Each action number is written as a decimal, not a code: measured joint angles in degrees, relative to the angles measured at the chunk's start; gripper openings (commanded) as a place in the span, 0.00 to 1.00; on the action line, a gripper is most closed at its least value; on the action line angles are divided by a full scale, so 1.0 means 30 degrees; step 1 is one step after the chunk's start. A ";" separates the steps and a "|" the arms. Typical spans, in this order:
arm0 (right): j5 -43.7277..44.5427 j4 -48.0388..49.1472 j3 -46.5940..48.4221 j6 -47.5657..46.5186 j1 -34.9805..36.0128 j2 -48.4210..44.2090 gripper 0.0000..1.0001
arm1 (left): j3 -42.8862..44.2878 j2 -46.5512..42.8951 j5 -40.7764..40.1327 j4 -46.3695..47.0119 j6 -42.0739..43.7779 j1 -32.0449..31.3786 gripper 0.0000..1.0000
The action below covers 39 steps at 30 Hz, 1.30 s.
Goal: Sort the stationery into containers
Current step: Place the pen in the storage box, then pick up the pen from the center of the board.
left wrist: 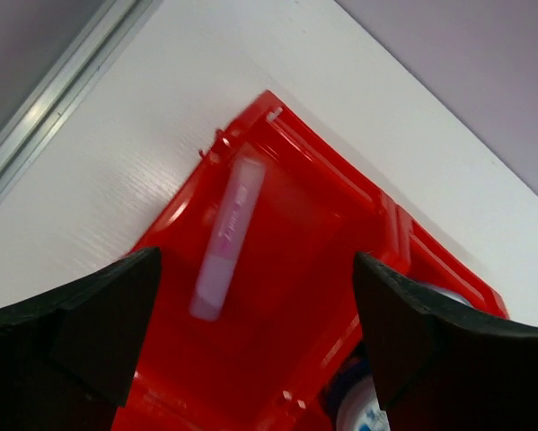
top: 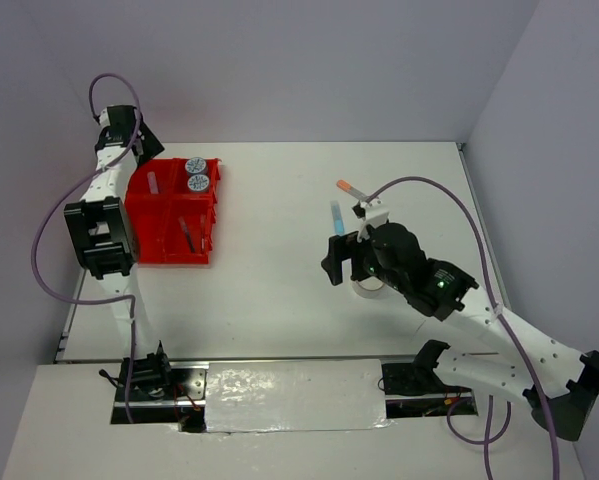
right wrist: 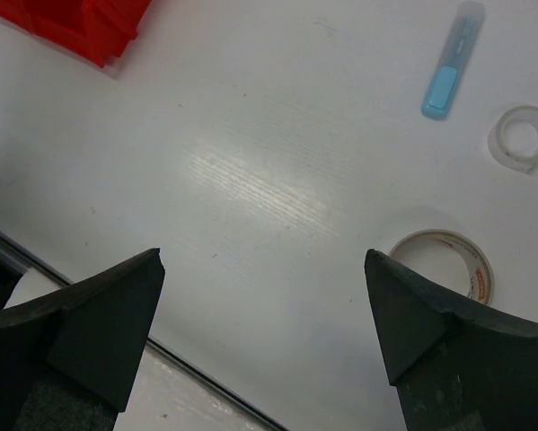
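My left pincer (left wrist: 257, 260) hangs wide open over the far-left compartment of the red tray (left wrist: 340, 224), gripping nothing. My right pincer (right wrist: 262, 256) is equally spread and empty above the bench (top: 279, 200), well apart from the tray.

The left side looks finished with its piece, and I judge the step in hand belongs to the left again: pick up one of the things lying loose near my right pincer. The white tape roll (right wrist: 444, 265) lies just beside my right finger and the clear tape roll (right wrist: 522, 137) is a little beyond. For either one I would drop one finger inside the ring and one outside, then pinch the wall. The light-blue marker (right wrist: 451, 63) calls for turning the wrist so that I close across its narrow body near the middle.

In the tray, two blue-lidded tubs (top: 196, 175) share the far-right compartment. The purple marker (left wrist: 228, 235) lies flat in the far-left one, and thin pens (top: 187, 235) sit in the near-right one.

Only the top view shows the orange-capped marker (top: 351, 189), beyond the light-blue one, and the pens. That same view hides most of the tape under my right arm, while the right wrist view shows the clear roll whole and most of the white one. The left wrist view shows the purple marker close but blurred, and only the edge of a tub.
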 measured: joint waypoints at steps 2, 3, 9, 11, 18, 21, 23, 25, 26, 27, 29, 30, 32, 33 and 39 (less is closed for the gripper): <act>0.0284 0.0036 0.0160 0.0168 -0.0291 0.0780 1.00 | -0.0634 -0.0911 0.0321 -0.0080 -0.0211 -0.0197 0.99; 0.0525 0.0109 0.0262 0.0350 -0.0481 0.1282 1.00 | -0.0954 -0.1472 0.0342 -0.0204 -0.0379 -0.0481 0.99; 0.0933 0.0590 0.0459 0.1501 -0.2863 0.3279 1.00 | -0.0911 -0.4233 -0.0277 -0.0772 -0.1020 -0.5508 0.99; 0.1435 0.0714 0.0488 0.2091 -0.3555 0.3519 1.00 | -0.1654 -0.4881 -0.0036 -0.0372 -0.1566 -0.7781 0.99; 0.4291 -0.0313 0.0430 0.4473 -0.3701 0.0736 1.00 | -0.1384 -0.2594 -0.0124 -0.0532 -0.3497 -1.4112 0.96; 0.5173 -0.1035 0.0270 0.4874 -0.3701 -0.1843 1.00 | -0.0619 -0.0641 -0.0474 -0.0466 -0.3687 -1.5897 0.95; 0.5479 -0.1545 0.0255 0.4925 -0.3701 -0.3111 1.00 | 0.0204 0.0743 -0.0685 -0.0597 -0.3891 -1.6866 0.93; 0.5676 -0.2018 0.0255 0.4918 -0.3701 -0.4109 1.00 | 0.1158 0.1974 -0.0765 -0.0568 -0.3949 -1.7507 0.92; 0.5690 -0.2295 0.0255 0.4903 -0.3708 -0.4342 1.00 | 0.1610 0.2514 -0.0838 -0.0539 -0.3912 -1.7755 0.92; 0.5676 -0.2506 0.0233 0.4860 -0.3708 -0.4401 1.00 | 0.2098 0.3104 -0.0918 -0.0539 -0.3854 -1.7945 0.92; 0.5530 -0.2688 -0.0029 0.4692 -0.3708 -0.4466 1.00 | 0.3235 0.4182 -0.1311 -0.0568 -0.3512 -1.8214 0.91; 0.5428 -0.2761 -0.0204 0.4597 -0.3708 -0.4503 1.00 | 0.3752 0.4663 -0.1501 -0.0568 -0.3410 -1.8302 0.90; 0.5173 -0.2951 -0.0517 0.4401 -0.3708 -0.4568 1.00 | 0.4495 0.5377 -0.1931 -0.0605 -0.3308 -1.8440 0.87; 0.5013 -0.3016 -0.0597 0.4313 -0.3708 -0.4568 1.00 | 0.4656 0.5574 -0.2149 -0.0612 -0.3228 -1.8484 0.86; 0.4073 -0.2929 -0.0736 0.3796 -0.3708 -0.4634 1.00 | 0.5253 0.6747 -0.3155 -0.0619 -0.2557 -1.8564 0.71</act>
